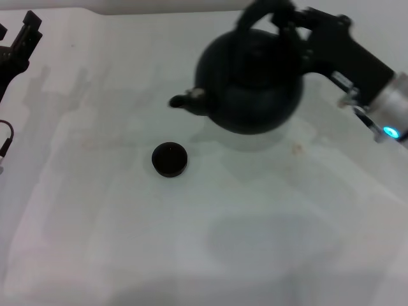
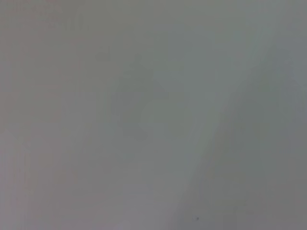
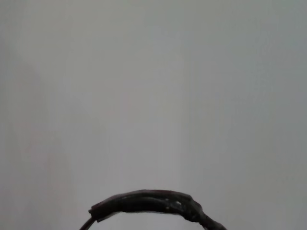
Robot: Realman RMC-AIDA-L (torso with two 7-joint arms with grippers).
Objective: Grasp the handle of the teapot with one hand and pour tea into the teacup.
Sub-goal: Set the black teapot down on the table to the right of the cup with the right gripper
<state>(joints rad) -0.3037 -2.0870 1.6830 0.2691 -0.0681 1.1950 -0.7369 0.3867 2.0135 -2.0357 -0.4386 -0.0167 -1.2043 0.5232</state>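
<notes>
In the head view my right gripper (image 1: 285,19) is shut on the arched black handle (image 1: 255,14) and holds the round matte-black teapot (image 1: 252,83) in the air. The spout (image 1: 185,101) with its silvery spot points left and slightly down, above and to the right of the small black teacup (image 1: 169,159), which stands on the white table (image 1: 268,242). The teapot's shadow lies on the table below it. The right wrist view shows only a loop of black-wrapped cable. My left gripper (image 1: 22,41) is parked at the far left edge.
The table is a plain white surface with faint shadows. A cable of the left arm (image 1: 6,137) hangs at the left edge. The left wrist view shows only bare table (image 2: 153,115).
</notes>
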